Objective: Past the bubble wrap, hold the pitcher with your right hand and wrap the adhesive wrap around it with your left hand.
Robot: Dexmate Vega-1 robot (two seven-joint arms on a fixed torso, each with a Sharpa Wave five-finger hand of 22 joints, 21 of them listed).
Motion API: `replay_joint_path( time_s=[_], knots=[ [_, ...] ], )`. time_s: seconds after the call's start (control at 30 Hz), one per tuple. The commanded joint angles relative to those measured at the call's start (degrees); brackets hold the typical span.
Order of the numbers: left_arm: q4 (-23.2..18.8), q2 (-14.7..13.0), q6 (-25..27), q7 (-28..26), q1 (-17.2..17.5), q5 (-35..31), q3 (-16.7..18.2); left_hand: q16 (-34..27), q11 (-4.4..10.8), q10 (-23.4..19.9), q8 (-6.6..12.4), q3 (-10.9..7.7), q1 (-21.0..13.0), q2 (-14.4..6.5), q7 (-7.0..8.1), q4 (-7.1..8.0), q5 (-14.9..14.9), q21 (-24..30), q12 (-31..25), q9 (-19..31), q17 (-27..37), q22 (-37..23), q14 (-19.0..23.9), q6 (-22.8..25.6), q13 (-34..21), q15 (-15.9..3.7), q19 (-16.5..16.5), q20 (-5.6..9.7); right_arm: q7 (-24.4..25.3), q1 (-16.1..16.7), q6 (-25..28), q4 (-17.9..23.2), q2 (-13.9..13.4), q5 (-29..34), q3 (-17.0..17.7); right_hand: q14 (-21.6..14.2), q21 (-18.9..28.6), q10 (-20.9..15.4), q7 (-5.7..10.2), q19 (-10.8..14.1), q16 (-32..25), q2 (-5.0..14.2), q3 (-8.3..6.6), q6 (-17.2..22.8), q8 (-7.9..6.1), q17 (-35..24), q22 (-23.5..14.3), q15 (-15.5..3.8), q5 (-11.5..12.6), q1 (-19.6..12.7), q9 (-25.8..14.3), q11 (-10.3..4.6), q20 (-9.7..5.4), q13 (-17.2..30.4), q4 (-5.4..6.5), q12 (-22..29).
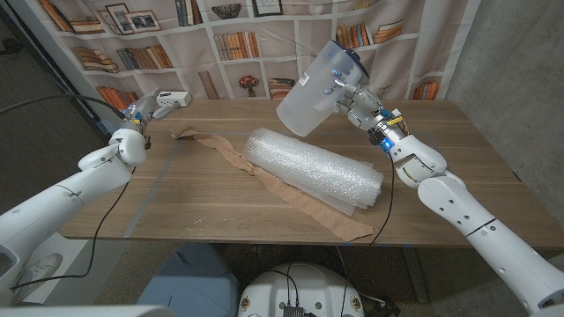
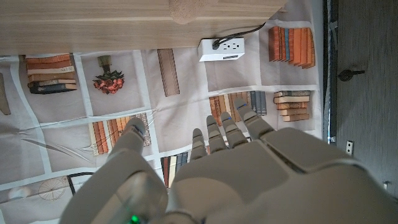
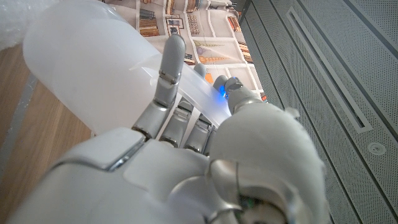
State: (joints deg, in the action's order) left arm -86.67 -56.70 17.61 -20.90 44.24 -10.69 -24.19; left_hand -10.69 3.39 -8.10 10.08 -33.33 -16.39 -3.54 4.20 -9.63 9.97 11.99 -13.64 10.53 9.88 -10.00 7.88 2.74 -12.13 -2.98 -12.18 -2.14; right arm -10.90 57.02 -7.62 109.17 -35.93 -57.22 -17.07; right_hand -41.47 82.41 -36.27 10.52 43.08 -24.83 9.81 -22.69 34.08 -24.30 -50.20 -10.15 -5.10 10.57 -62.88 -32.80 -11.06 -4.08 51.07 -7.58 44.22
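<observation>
Above the table, right hand [image 1: 359, 99] grips pitcher [image 1: 315, 88].

pitcher [image 1: 310, 92] frosted translucent white; bubble wrap [image 1: 313, 167] clear, dotted with bubbles; adhesive wrap [image 1: 264, 172] tan; bench [image 1: 203, 211] brown woodgrain; right hand [image 1: 357, 99] white, blue light.

A wooden surface [image 1: 220, 207] stands before a curtain [image 1: 229, 44] printed with bookshelves, framed pictures and a flower vase. A grey concrete wall [image 1: 520, 70] rises to the right, and a white power strip [image 2: 222, 49] sits at the surface's far edge.
</observation>
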Motion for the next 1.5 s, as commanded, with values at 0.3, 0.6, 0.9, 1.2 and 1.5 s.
replay_joint_path(
  time_s=[0.3, 0.6, 0.9, 1.2, 1.5],
  knots=[
    [3.4, 1.1, 1.1, 2.8, -3.1, 0.7, -2.6, -0.1, 0.50, -0.5, 0.43, 0.06, -1.3, -0.1, 0.75, -0.02, 0.2, -0.3, -0.1, 0.3, 0.2, -0.3, 0.6, -0.5, -0.3, -0.18, 0.4, -0.07, 0.2, -0.3, 0.4, -0.3, 0.0, 0.0, -0.1, -12.0, -0.2, -0.8, 0.07, -16.8, -0.2, -0.02, 0.00, 0.6, 0.44, -11.9, 0.0, -8.19, -0.1, 0.6, -0.3, 0.08, -4.60, 0.2, -0.28, 0.2],
    [5.0, 1.9, 2.5, 4.7, -4.9, 1.6, -3.6, -0.1, 0.39, 0.0, 0.51, 0.13, -1.7, 0.0, 0.64, -0.07, 0.2, -0.3, 0.1, 0.3, 0.2, -0.3, 0.5, -0.6, -0.4, 0.02, 0.3, -0.24, 0.4, -0.1, 0.4, -0.3, -0.1, 0.0, 0.0, -12.0, -0.3, -0.6, 0.02, -16.8, -0.1, -0.02, 0.04, 0.7, 0.55, -11.9, 0.0, -8.18, -0.1, 0.6, -0.3, -0.04, -4.58, 0.3, -0.28, 0.1],
    [6.6, 2.4, 3.0, 5.8, -6.1, 1.9, -4.8, 0.0, 0.21, 0.8, 0.67, 0.31, -2.0, 0.2, 0.56, -0.01, 0.1, -0.4, 0.4, 0.3, 0.2, -0.3, 0.3, -0.6, -0.4, 0.14, 0.4, -0.26, 0.4, -0.4, 0.6, -0.7, 0.1, 0.0, -0.1, -12.1, -0.4, -0.8, 0.01, -16.9, 0.0, 0.02, 0.05, 0.7, 0.64, -12.0, 0.0, -8.18, -0.1, 0.6, -0.4, 0.05, -4.59, 0.4, -0.25, 0.0],
    [8.5, 3.0, 3.4, 7.3, -7.9, 2.1, -6.2, 0.0, 0.23, 0.8, 0.70, 0.41, -2.2, 0.3, 0.42, 0.04, 0.1, -0.4, 0.4, 0.3, 0.2, -0.3, 0.3, -0.7, -0.5, 0.21, 0.3, -0.24, 0.4, -0.8, 0.8, -1.0, 0.2, 0.1, -0.4, -12.1, -0.4, -0.8, 0.06, -16.8, 0.1, 0.00, 0.09, 0.7, 0.75, -12.1, 0.0, -8.18, -0.1, 0.6, -0.5, -0.18, -4.58, 0.3, -0.23, -0.2],
    [10.7, 3.8, 3.3, 8.0, -9.4, 2.3, -7.4, 0.0, 0.31, 0.6, 0.80, 0.53, -2.5, 0.3, 0.11, 0.10, 0.1, -0.4, 0.3, 0.3, 0.2, -0.3, 0.3, -0.7, -0.5, 0.34, 0.2, -0.06, 0.6, -1.2, 1.0, -1.4, 0.4, 0.3, -0.6, -12.1, -0.4, -0.8, -0.02, -16.9, 0.2, 0.00, 0.10, 0.8, 0.84, -12.2, 0.0, -8.19, -0.1, 0.6, -0.5, -0.12, -4.57, 0.6, -0.24, -0.2]
  ],
)
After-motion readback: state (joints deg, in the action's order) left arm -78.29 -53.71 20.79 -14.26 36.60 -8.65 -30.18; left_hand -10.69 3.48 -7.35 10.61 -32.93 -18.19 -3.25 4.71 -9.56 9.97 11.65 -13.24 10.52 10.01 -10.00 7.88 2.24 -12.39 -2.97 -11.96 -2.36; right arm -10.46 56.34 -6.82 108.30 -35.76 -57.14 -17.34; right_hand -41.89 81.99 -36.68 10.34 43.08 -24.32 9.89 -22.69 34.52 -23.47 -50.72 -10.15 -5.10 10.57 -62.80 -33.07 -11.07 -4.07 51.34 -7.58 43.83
